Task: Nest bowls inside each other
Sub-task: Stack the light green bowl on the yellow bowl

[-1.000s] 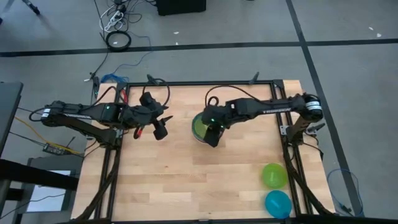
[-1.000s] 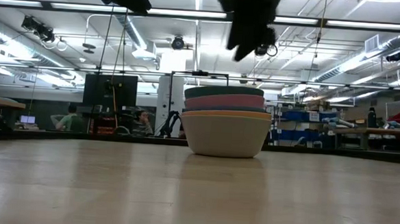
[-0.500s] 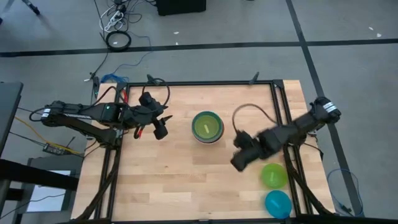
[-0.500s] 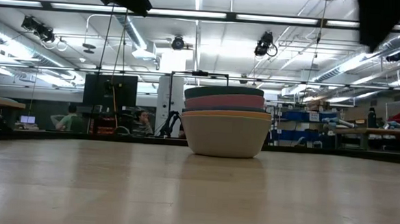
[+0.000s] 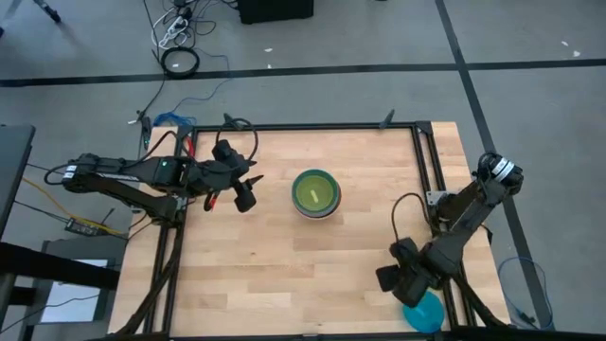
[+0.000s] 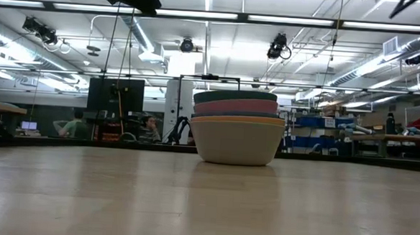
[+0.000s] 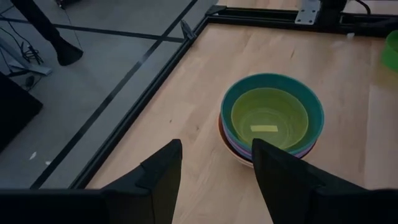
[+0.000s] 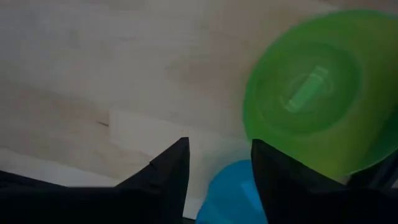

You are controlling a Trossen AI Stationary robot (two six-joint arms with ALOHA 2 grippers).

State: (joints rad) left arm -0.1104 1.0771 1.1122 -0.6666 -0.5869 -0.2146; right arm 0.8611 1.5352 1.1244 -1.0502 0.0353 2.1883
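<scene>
A stack of nested bowls (image 5: 314, 193) stands on its base at the table's middle. In the low view the stack (image 6: 235, 127) shows a grey-white bowl at the bottom, then orange, blue, pink and teal rims. A yellow-green bowl (image 7: 270, 119) lies innermost. A lime green bowl (image 8: 311, 93) and a cyan bowl (image 5: 423, 313) sit apart at the near right corner. My right gripper (image 8: 217, 168) hangs open above the two, pointing down, and my right arm hides the lime bowl in the high view. My left gripper (image 7: 214, 168) waits open, raised left of the stack.
Black frame rails (image 5: 431, 204) run along the table's sides and far edge. Bare wood (image 5: 246, 275) lies between the stack and the near edge. Cables (image 5: 180, 62) lie on the floor beyond the far edge.
My right gripper has swung from above the stack toward the table's near right corner, sinking and rolling about its own axis, and now hangs over the lime green and cyan bowls. The stack has stayed in place.
</scene>
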